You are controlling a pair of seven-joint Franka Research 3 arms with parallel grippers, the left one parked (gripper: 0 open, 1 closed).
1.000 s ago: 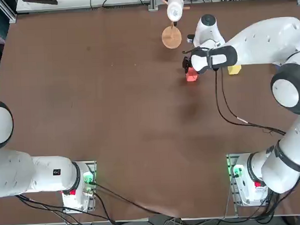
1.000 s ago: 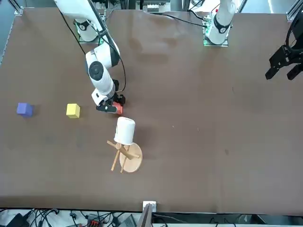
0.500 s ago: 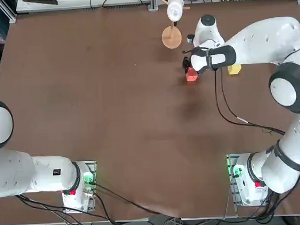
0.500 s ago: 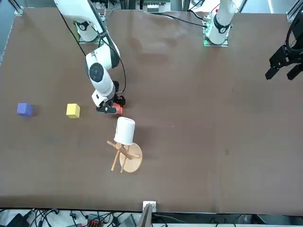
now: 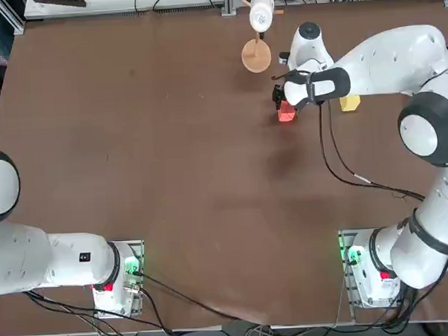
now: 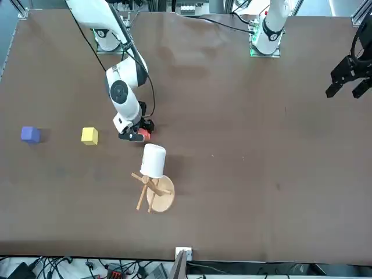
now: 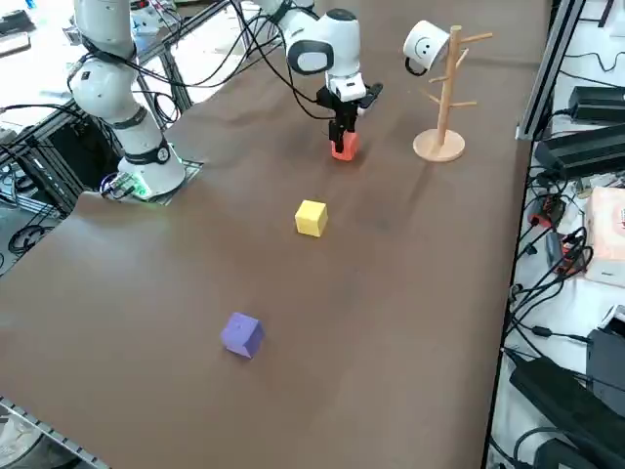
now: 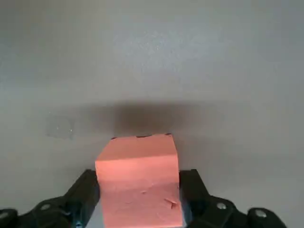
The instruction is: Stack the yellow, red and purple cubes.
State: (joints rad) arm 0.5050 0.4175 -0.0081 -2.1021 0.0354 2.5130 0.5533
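The red cube (image 8: 137,180) rests on the brown table (image 5: 171,155), between the fingers of my right gripper (image 8: 137,202). Both black fingers (image 8: 85,194) sit against its sides, so the gripper is shut on it. From overhead the gripper (image 5: 283,104) covers part of the red cube (image 5: 286,115). The yellow cube (image 5: 350,103) lies just to the right, partly under my forearm. In the right side view the yellow cube (image 7: 311,217) and the purple cube (image 7: 242,334) lie apart along the table, away from the red cube (image 7: 342,147). The overhead view hides the purple cube.
A wooden mug stand (image 5: 256,56) with a white mug (image 7: 425,44) hanging on it stands close to the red cube, on its far side. The table's far edge (image 5: 202,11) runs just beyond the stand.
The fingers have closed inward onto the red cube's sides. The arm has shifted only slightly, and the cubes have stayed where they were.
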